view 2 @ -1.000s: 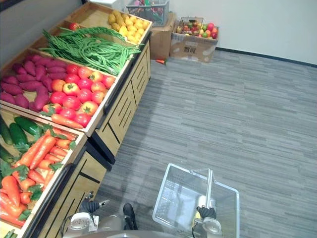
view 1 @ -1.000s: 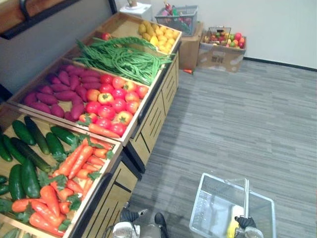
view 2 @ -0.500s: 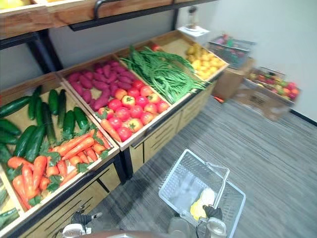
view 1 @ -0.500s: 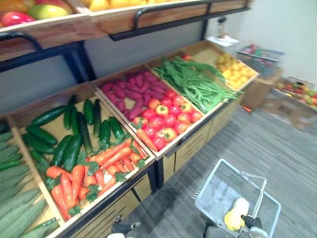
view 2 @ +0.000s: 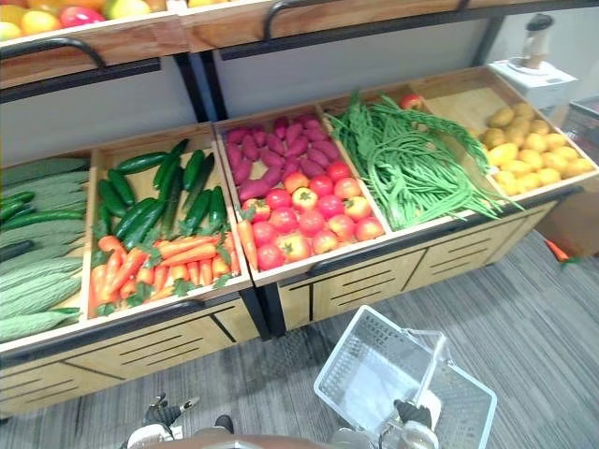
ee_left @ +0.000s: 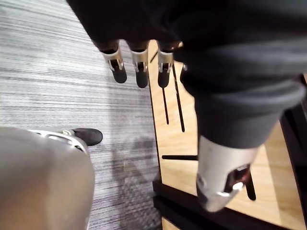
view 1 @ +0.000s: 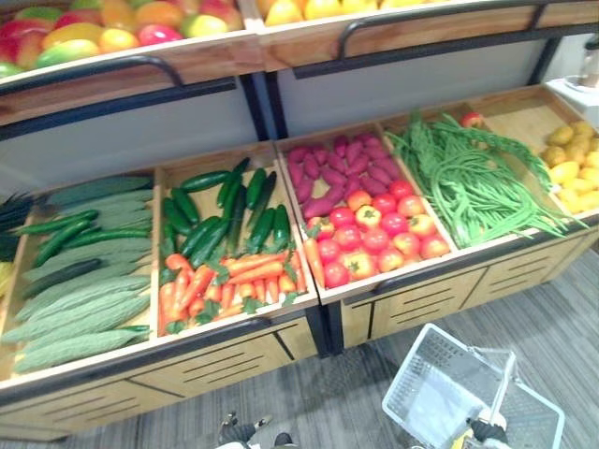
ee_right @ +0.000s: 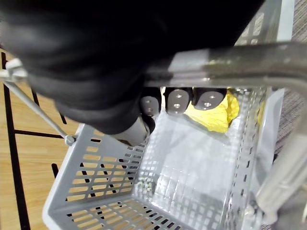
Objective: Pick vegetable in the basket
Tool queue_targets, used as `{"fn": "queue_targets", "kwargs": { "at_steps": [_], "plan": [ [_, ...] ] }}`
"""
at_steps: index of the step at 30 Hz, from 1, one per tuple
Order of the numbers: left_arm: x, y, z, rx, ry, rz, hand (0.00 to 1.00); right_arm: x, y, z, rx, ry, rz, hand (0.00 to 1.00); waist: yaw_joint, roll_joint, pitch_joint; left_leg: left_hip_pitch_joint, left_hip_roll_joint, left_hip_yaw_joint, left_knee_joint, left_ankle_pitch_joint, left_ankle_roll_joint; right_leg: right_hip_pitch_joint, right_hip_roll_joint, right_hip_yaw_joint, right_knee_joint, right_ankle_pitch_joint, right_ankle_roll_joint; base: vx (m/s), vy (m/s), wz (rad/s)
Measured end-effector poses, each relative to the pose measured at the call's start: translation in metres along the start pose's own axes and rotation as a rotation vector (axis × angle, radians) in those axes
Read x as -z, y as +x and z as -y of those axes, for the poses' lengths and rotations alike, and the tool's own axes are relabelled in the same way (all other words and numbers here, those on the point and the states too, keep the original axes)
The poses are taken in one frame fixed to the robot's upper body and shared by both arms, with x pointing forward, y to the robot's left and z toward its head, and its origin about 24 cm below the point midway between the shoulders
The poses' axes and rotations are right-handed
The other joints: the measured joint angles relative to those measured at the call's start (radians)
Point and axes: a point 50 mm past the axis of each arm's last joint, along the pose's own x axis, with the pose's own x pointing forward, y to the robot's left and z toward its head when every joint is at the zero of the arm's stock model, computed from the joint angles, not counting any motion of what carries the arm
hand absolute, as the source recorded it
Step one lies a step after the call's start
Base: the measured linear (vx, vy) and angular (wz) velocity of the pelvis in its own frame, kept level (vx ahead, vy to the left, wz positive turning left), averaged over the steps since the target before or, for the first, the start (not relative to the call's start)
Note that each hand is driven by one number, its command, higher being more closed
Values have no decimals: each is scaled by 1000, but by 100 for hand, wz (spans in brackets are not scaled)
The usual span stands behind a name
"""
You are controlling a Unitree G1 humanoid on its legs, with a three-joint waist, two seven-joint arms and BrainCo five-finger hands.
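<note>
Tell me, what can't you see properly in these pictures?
- Yellow thing in the basket, right wrist view: the right hand, its fingers curled round the handle, covers part of it, so I cannot say what it is.
- Fruit on the top shelf, left eye view: cut off by the top edge.
- Dark greens at the far left, left eye view: cut off by the left edge.

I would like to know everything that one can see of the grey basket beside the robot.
The basket is pale grey plastic, rectangular, with perforated mesh walls and an open top. Its metal handle is raised, and the right robot hand has its fingers curled round it. A yellow item lies inside against one wall. The basket is low over the grey floor, in front of the wooden stand.
</note>
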Motion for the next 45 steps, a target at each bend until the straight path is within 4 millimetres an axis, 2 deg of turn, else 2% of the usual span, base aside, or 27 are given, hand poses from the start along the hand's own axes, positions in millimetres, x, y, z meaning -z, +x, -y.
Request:
{"fn": "queue_targets", "kwargs": {
  "at_steps": [2,7,15,18,20,22,23,24,25,26,27,28,29,30,32,33,35,37,38,40,43,45],
  "plan": [
    [1,0,-2,-4,1,-4,0,8,-1,7,24,30,-35,100,-7,-2,0,-8,-20,64,-9,-6,9,22,-4,-36,-23,4,20,-27,97,59],
    [7,-1,-10,-19,18,-16,0,10,0,8,26,38,-51,100,-25,3,-6,-18,-63,33,-84,6,25,47,-9,-90,-82,34,60,-3,113,42],
    [20,-3,-16,-1,121,-57,0,8,0,7,22,36,-46,100,-25,-14,2,-26,-123,-17,-91,-13,37,91,-48,-139,-111,51,75,63,55,23],
    [16,-1,-16,12,171,-41,0,6,1,5,15,29,-40,100,-27,-24,9,-11,-145,-12,-91,-47,44,86,-88,-128,-50,46,80,126,75,0],
    [15,-1,-18,16,199,-33,0,0,2,4,8,9,-22,100,-27,-33,17,14,-149,2,-91,-74,45,58,-125,-75,56,47,78,96,89,-16],
    [9,1,-20,6,205,-17,0,-5,3,0,-6,-8,-4,100,-27,-45,23,31,-152,-1,-91,-87,44,12,-144,-3,161,63,51,137,87,-10],
    [-1,3,-22,-6,204,21,0,-6,2,-4,-21,-25,4,100,-29,-40,26,41,-142,-7,-91,-86,41,-31,-138,62,220,82,20,133,22,6],
    [-15,5,-26,-33,202,73,0,-7,2,-9,-34,-28,12,100,-28,-46,36,37,-129,-20,-90,-87,41,-47,-118,113,214,64,0,174,-6,12],
    [-22,6,-27,-44,199,97,0,-5,1,-12,-44,-30,9,100,-28,-53,38,31,-120,-30,-90,-86,40,-45,-102,130,183,49,-1,111,-90,28],
    [-38,8,-32,-79,196,153,0,-2,-1,-20,-68,-40,4,100,-27,-66,42,17,-106,-53,-84,-78,32,-49,-64,148,111,37,2,100,-113,44],
    [-56,10,-37,-127,200,212,0,0,-3,-25,-78,-37,5,100,-29,-73,44,2,-97,-75,-84,-71,22,-58,-35,163,39,43,11,90,-143,49],
    [-64,9,-36,-146,193,246,0,1,-3,-26,-79,-32,5,100,-30,-78,46,-1,-98,-85,-84,-67,16,-55,-28,174,4,49,18,79,-158,58],
    [-81,7,-36,-178,177,318,0,3,-4,-27,-80,-26,-4,100,-30,-99,43,0,-113,-100,-84,-61,7,-50,-32,178,-53,74,54,80,-181,52],
    [-87,5,-35,-200,175,350,0,4,-4,-25,-76,-28,-4,100,-32,-103,42,1,-116,-114,-84,-58,2,-32,-32,170,-56,56,77,114,-184,51],
    [-115,-10,-27,-272,127,525,0,-1,-1,-15,-34,-34,13,100,-29,-52,45,0,-81,-121,-84,-53,-10,-8,10,142,-89,54,71,100,-163,18],
    [-121,-15,-29,-293,120,568,0,-1,-1,-12,-26,-38,16,100,-29,-44,44,-1,-74,-122,-85,-52,-12,-3,19,140,-98,55,69,74,-145,-1],
    [-148,-33,-37,-388,141,744,0,0,0,-4,-5,-46,15,100,-31,-20,36,-3,-53,-120,-85,-52,-15,12,46,131,-124,59,62,85,-120,3],
    [-168,-48,-42,-445,179,881,0,1,0,-1,8,-49,13,100,-35,-22,37,0,-50,-116,-86,-52,-15,24,51,123,-135,59,62,39,-50,8],
    [-186,-60,-45,-485,249,1003,0,0,0,2,20,-52,18,100,-37,-20,34,1,-51,-112,-87,-52,-15,25,51,121,-136,59,62,32,-25,6],
    [-204,-73,-47,-519,326,1131,0,-1,1,5,27,-55,22,100,-44,-27,34,1,-59,-109,-88,-52,-15,26,48,123,-139,60,61,0,0,0],
    [-221,-91,-49,-551,417,1273,0,2,0,3,22,-55,17,100,-50,-39,28,5,-68,-97,-89,-53,-16,37,41,130,-163,71,54,4,43,-5],
    [-234,-106,-50,-546,555,1403,0,6,0,5,27,-54,0,100,-50,-41,26,5,-72,-81,-91,-53,-16,40,42,138,-186,87,55,-26,26,-14]
  ]
}}
